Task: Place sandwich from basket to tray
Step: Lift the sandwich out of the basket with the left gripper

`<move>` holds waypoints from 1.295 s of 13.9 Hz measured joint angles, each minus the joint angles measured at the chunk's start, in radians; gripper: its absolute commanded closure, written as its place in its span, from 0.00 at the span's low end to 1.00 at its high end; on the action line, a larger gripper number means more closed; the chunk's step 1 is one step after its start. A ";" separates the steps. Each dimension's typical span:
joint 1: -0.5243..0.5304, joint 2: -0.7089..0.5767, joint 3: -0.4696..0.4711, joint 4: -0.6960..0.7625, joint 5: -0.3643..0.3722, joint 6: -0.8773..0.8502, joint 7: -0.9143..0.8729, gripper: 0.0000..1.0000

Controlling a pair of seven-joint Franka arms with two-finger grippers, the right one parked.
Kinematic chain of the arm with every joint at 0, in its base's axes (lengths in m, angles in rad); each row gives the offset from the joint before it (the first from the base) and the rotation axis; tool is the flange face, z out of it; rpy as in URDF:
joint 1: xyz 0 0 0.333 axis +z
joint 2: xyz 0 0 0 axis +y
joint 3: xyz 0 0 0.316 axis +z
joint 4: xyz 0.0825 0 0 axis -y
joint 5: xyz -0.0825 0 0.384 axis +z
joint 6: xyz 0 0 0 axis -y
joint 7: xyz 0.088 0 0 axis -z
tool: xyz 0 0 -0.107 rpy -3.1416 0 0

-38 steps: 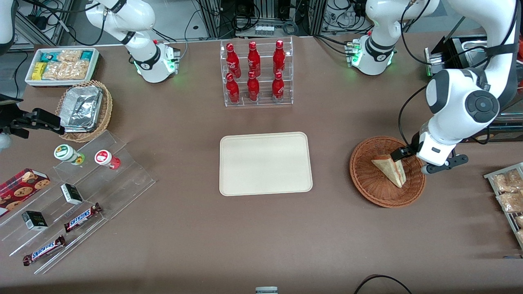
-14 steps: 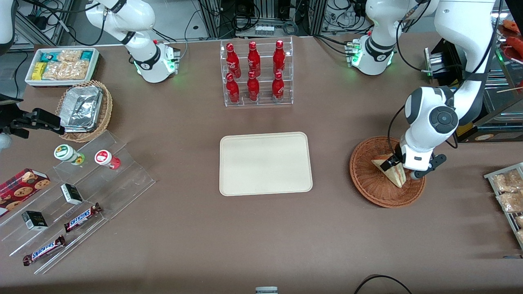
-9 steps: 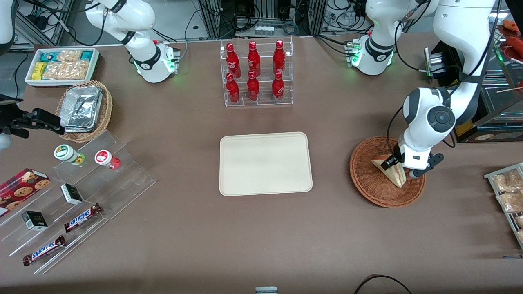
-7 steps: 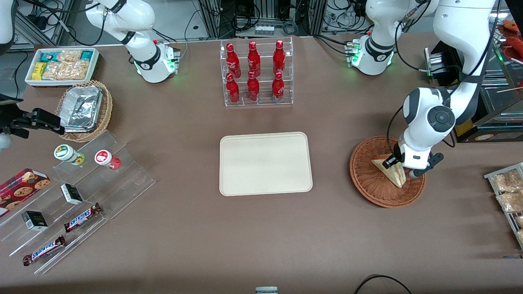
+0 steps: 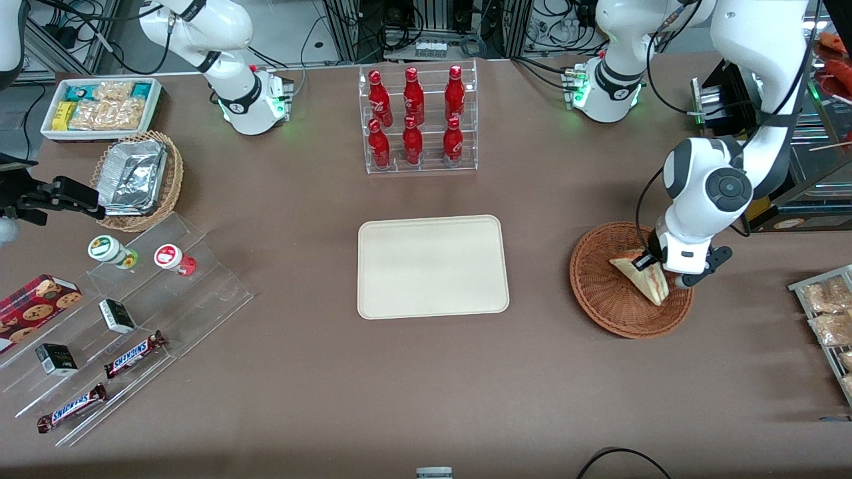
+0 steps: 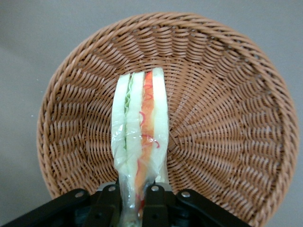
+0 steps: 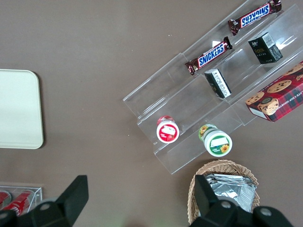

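Note:
The sandwich (image 5: 642,278) is a pale wedge with red and green filling, in clear wrap, over the reddish-brown wicker basket (image 5: 602,293) toward the working arm's end of the table. My gripper (image 5: 655,265) is shut on the sandwich's broad end. The left wrist view shows the sandwich (image 6: 139,127) edge-on above the basket (image 6: 227,118), its wrapped end pinched between the black fingers (image 6: 156,203) of the gripper (image 6: 132,208). The cream tray (image 5: 432,266) lies flat at the table's middle, with nothing on it.
A clear rack of red bottles (image 5: 416,120) stands farther from the camera than the tray. Snack packets on a rack (image 5: 829,313) lie beside the basket at the table's edge. A tan basket with foil containers (image 5: 136,176) and tiered acrylic shelves (image 5: 120,319) sit toward the parked arm's end.
The gripper came down into the basket and shut on the sandwich. Since half a second ago the sandwich has shifted and tipped slightly with the gripper.

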 measured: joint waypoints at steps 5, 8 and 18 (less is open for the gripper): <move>-0.008 -0.026 -0.112 0.165 0.000 -0.259 0.005 1.00; -0.011 -0.024 -0.210 0.246 0.000 -0.347 0.005 1.00; -0.200 0.164 -0.366 0.406 -0.036 -0.349 -0.007 1.00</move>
